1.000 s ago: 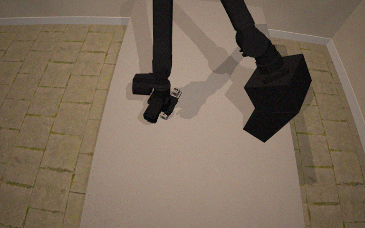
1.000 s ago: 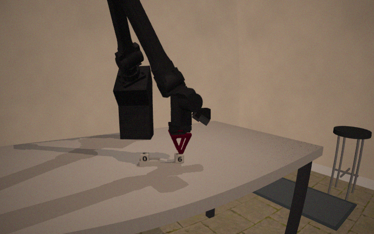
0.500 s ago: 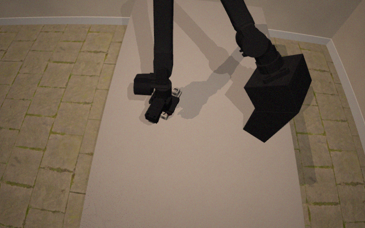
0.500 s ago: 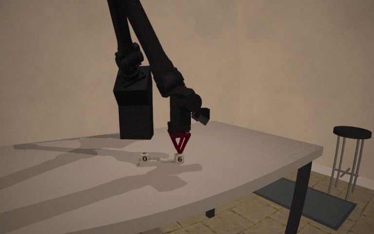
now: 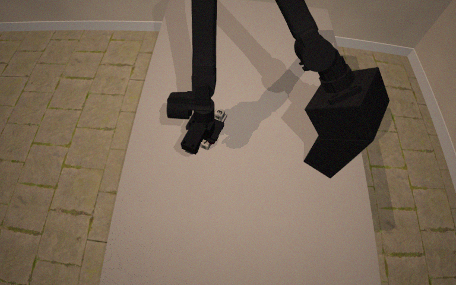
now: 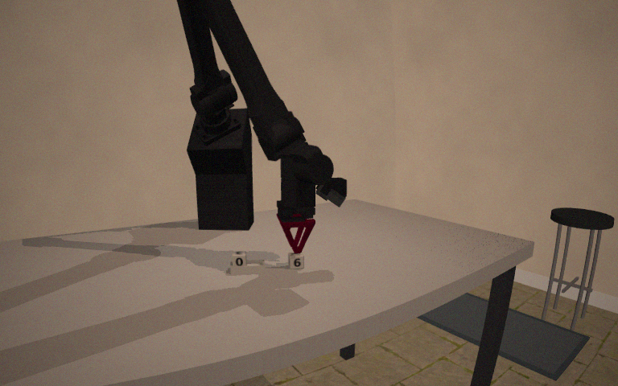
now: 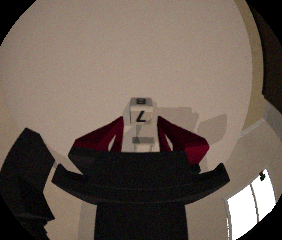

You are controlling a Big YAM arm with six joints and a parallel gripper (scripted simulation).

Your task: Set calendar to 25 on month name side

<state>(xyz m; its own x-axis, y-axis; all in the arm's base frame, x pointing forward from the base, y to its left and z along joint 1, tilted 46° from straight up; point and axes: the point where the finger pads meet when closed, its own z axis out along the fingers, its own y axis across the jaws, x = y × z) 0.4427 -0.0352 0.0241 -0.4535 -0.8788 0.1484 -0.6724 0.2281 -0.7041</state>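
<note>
Two small white date cubes stand on the table. One cube point(image 5: 220, 114) point(image 6: 238, 260) shows 3 on top and 0 on its side. The other cube point(image 5: 205, 144) point(image 6: 296, 261) point(image 7: 141, 120) shows 7 on top and 6 on its side. A thin pale tray point(image 6: 261, 264) lies between them; its month side is too small to read. My gripper point(image 6: 296, 251) point(image 7: 140, 120) points straight down over the 7/6 cube. Its red fingers stand half open, with their tips at the cube's top edges on either side. The cube rests down and is not lifted.
The arm's black base box point(image 5: 347, 120) point(image 6: 224, 182) stands on the table behind the cubes. A black stool point(image 6: 581, 219) stands on the floor to the right, beyond the table's edge point(image 6: 518, 251).
</note>
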